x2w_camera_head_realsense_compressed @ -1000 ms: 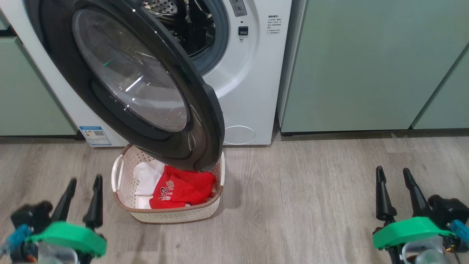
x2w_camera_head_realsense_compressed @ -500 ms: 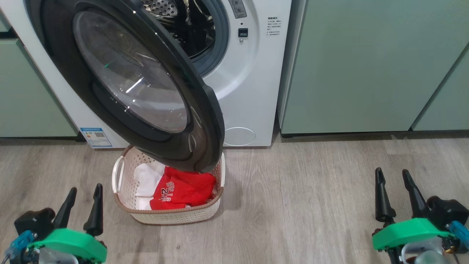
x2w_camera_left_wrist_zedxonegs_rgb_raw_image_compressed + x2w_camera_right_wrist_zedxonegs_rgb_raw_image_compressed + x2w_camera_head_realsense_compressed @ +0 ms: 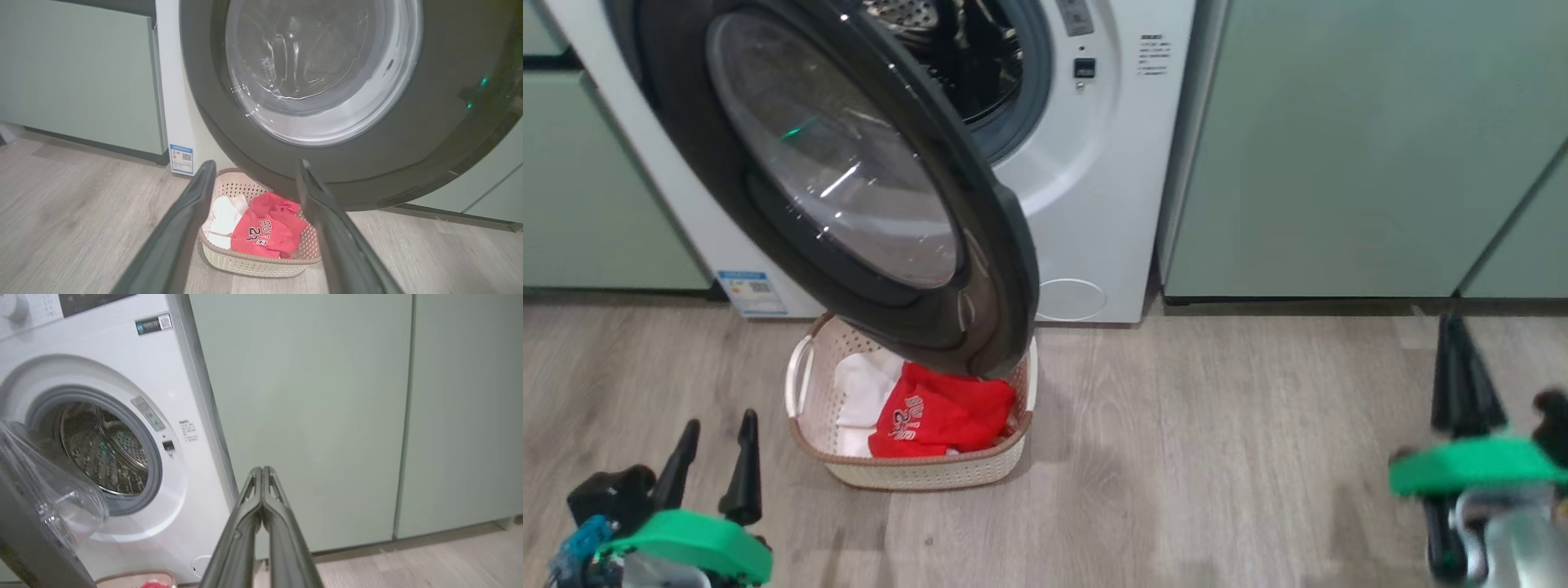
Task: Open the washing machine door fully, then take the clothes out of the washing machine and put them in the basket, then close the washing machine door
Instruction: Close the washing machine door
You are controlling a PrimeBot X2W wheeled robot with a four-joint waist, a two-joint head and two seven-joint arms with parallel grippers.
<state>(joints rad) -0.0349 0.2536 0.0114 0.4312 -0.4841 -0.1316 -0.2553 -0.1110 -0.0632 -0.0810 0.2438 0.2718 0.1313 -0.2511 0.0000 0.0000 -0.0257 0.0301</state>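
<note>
Our left gripper [image 3: 719,423] hangs low over the floor [image 3: 1217,457], fingers spread wide with nothing between them. In the left wrist view, the basket [image 3: 253,265] sits on the floor beyond the fingertips and is framed in the gap between the two fingers. In it lie the red jersey [image 3: 265,234], white lettering up, and to its left the white garment [image 3: 222,216], the two touching. Above and past those fingertips hangs the door [image 3: 327,163]. It is swung out from the washer [image 3: 1094,188], and its black rim overhangs the far part of the basket.

Our right gripper [image 3: 261,468] has its fingers pressed together at the tips and holds nothing. They point at the pale green cabinet [image 3: 327,396] straight ahead. The washer stands to the left of these fingers, its grey gasket [image 3: 153,457] and steel drum [image 3: 106,457] showing past the door's clear window. The door and basket are well apart from them on that same side.
</note>
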